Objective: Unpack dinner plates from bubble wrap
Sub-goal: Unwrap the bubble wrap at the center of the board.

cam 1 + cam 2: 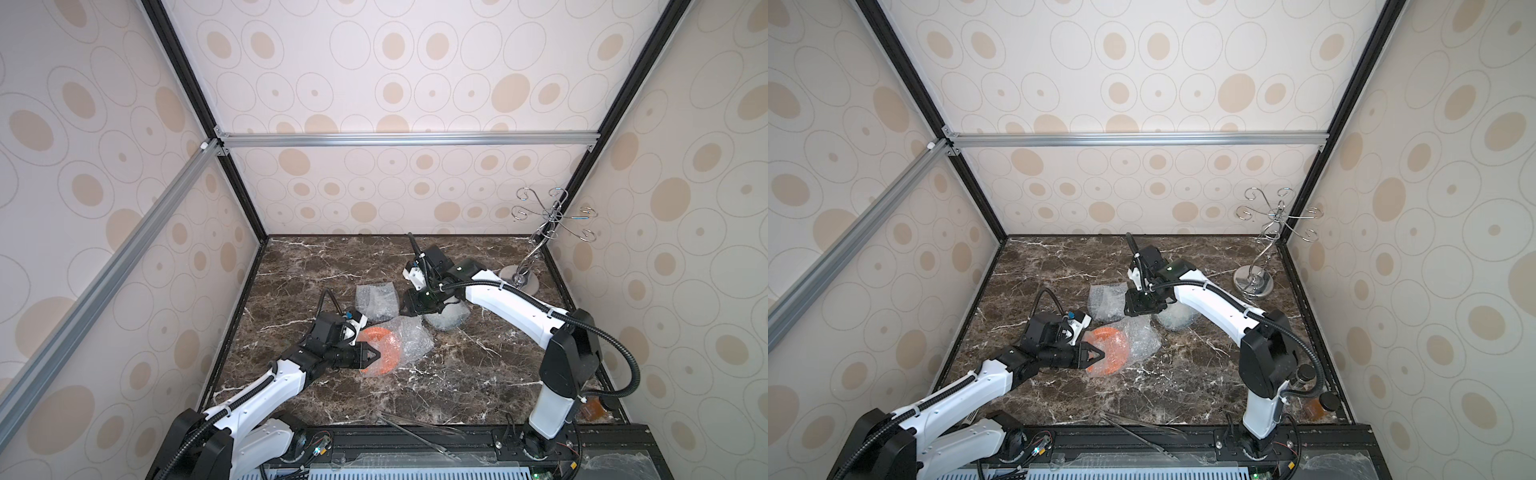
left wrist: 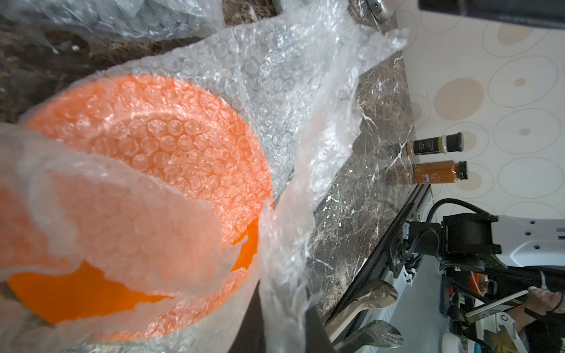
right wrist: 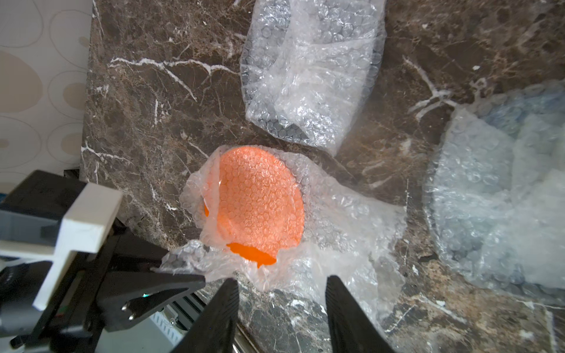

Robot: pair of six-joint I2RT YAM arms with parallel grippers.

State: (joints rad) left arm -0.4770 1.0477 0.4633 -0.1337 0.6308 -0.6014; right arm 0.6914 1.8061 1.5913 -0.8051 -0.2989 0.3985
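Note:
The orange dinner plate lies at the table's middle left, part covered by its loosened bubble wrap. A bare strip of the plate shows at one edge. My left gripper is shut on a flap of that wrap at the plate's near side. My right gripper hovers open just behind the orange plate, holding nothing. A second wrapped parcel shows a dark plate through it. A third, paler parcel lies under the right arm.
A wire stand with a shiny disc base stands at the back right corner. Two small bottles sit at the front right by the wall. Metal serving utensils lie along the front edge.

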